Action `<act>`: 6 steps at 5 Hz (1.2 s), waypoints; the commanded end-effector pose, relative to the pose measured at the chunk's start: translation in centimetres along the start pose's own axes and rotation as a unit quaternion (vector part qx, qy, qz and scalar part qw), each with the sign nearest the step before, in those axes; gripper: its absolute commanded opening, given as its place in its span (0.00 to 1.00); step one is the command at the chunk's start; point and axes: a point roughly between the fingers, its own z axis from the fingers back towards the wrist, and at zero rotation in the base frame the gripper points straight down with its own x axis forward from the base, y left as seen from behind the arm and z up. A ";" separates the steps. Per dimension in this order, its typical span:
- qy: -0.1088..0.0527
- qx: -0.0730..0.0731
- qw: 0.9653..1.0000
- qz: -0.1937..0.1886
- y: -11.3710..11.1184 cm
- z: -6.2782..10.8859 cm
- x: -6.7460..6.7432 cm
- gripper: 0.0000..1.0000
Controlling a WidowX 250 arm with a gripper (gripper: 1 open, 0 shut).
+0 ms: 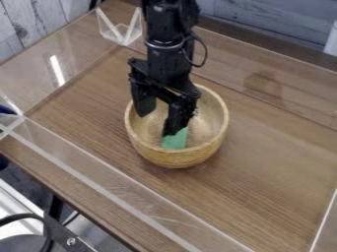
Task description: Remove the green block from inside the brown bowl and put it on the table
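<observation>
The end effector (161, 113), fingers apart, reaches down into the bowl (208, 143). The block (174, 141) lies inside, partly hidden. The bowl rests on the table (99, 177).

Robot arm (168, 37), one: showing matte black throughout, its upper part bulky and blocky, with small pale specks dotting the dark housing. Thin black cable, one, looping out from its side. Gripper (161, 113): displaying black, angular, jointed-looking fingers; finer markings blurring.
</observation>
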 end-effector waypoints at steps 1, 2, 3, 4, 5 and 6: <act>-0.043 0.014 0.998 0.036 0.2 1.6 0.9 1.00; -0.049 0.017 0.996 0.067 -0.2 1.2 0.8 1.00; -0.053 0.015 0.997 0.061 -0.4 1.0 0.7 1.00; -0.058 0.012 0.997 0.056 -0.5 1.0 0.6 1.00; -0.065 0.015 0.996 0.052 -0.4 0.0 1.0 1.00; -0.070 0.017 0.996 0.048 -0.2 -0.9 1.3 1.00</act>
